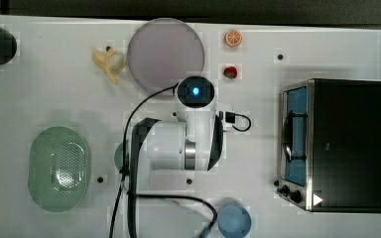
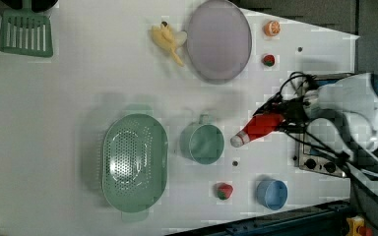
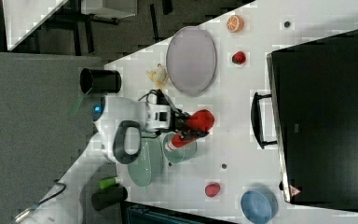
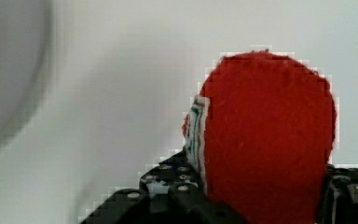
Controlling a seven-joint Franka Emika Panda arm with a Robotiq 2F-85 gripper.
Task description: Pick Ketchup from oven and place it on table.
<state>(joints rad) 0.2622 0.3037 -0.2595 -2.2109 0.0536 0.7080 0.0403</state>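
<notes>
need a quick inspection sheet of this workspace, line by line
surface: white table with small dark dots
job's things: ketchup out of the oven, held above the table, cap toward the green cup
clutter: grey plate, banana, green colander, blue bowl, orange slice, two strawberries, green spatula, black cup
grippers: gripper shut on the ketchup
cables: black cables along the arm
surroundings: dark floor beyond the table
</notes>
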